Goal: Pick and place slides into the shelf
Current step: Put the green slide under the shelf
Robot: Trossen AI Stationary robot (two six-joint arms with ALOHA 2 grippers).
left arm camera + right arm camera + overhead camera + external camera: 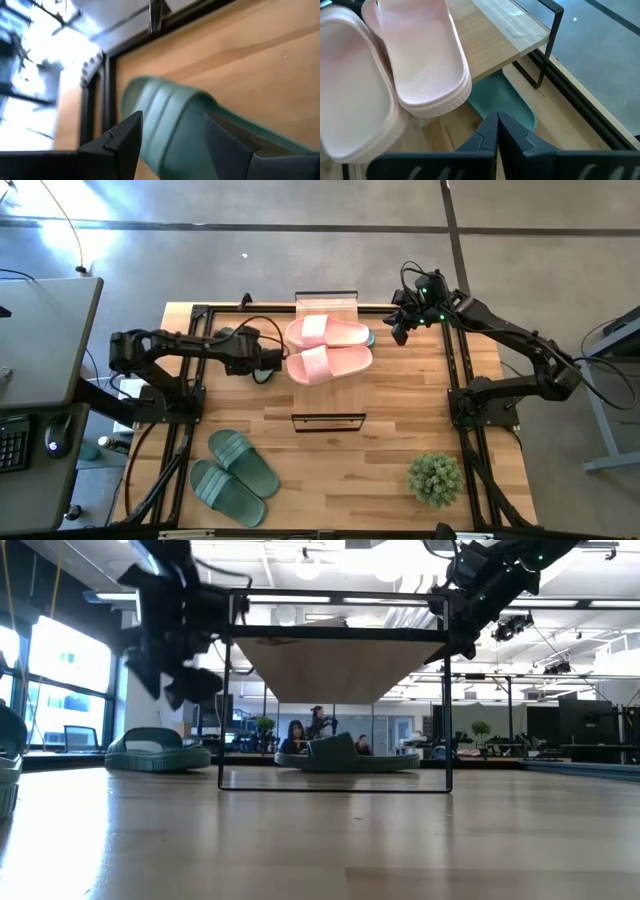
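overhead and level table views share the shelf [327, 365]; wrist views close.

**Hidden, cropped and blurred parts of the scene**

Between the left gripper's [172, 145] spread fingers, a green slide [175, 125] shows only its ribbed strap, blurred; its sole runs off the picture's edge. From above, that slide [262, 370] is almost wholly covered by the gripper [270, 360].

Just ahead of the right gripper's [497, 131] closed fingertips, another green slide [502, 102] lies under the shelf [520, 37], only its rounded end showing; the plank and the pink slides [427, 65] cover the rest, and the nearer pink slide is cut by the frame.

At table height, the figures in the room beyond the shelf [335, 665] are too small to make out.
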